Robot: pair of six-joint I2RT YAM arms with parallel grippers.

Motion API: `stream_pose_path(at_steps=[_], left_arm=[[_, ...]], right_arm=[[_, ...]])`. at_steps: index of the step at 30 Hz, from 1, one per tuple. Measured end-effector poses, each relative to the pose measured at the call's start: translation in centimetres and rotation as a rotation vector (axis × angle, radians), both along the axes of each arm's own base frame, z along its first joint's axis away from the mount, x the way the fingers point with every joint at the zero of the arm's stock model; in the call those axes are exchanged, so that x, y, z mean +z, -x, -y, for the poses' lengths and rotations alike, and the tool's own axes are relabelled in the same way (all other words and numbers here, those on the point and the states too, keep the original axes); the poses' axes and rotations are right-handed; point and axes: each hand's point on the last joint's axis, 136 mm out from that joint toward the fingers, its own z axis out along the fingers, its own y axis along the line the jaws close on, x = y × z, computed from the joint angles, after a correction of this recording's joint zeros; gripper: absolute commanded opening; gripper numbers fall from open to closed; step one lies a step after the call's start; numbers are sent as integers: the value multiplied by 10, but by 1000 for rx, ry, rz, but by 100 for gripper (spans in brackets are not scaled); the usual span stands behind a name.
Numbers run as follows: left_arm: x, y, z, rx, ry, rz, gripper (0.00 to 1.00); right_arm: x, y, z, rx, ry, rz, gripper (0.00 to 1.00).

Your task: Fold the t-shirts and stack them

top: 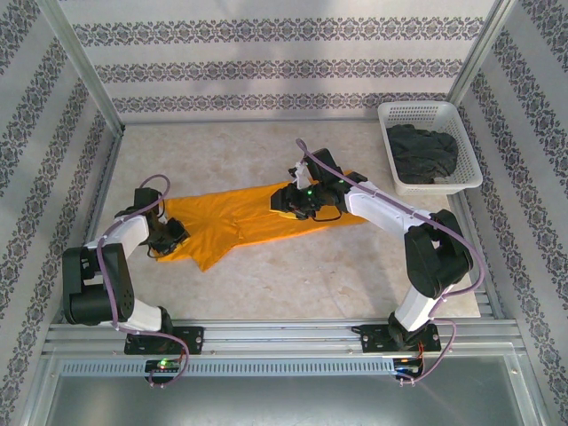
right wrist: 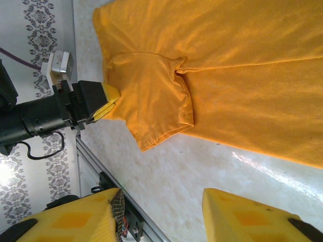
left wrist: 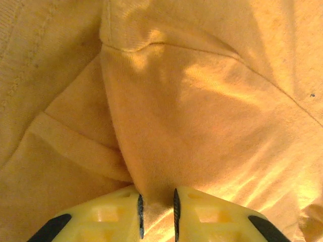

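The orange-yellow t-shirt [top: 240,217] lies spread in a long strip across the middle of the table. My left gripper [top: 175,235] sits low at its left end. In the left wrist view that gripper [left wrist: 157,214] is closing on a fold of the orange cloth [left wrist: 202,101]. My right gripper [top: 286,202] hovers over the shirt's right half. Its jaws [right wrist: 162,204] stand part open with bare table between them, and the shirt [right wrist: 242,75] and the left gripper [right wrist: 93,103] lie beyond. The charcoal grey t-shirt [top: 424,153] is crumpled in the basket.
The white lattice basket [top: 417,109] stands at the back right corner. Bare marble-look tabletop [top: 293,275] runs along the near side of the shirt. A metal rail [right wrist: 96,161] edges the table, and patterned walls close the sides and back.
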Motion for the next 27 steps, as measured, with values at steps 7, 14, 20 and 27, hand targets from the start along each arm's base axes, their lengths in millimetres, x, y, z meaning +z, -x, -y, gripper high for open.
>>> stream_pose_path(at_steps=[7,14,20,27], left_arm=[[0,0,-3,4,-20,-1,9],[12,-4,-7,7,-45,34,0],[31,-18,-12,14,-68,79,0],[54,-36,-17,23,-78,113,0]], right_arm=[[0,0,0,0,0,-1,46],[2,-2,-1,-6,-11,8,46],[4,-5,-3,-14,-19,12,46],[3,-4,-1,-19,-14,14,45]])
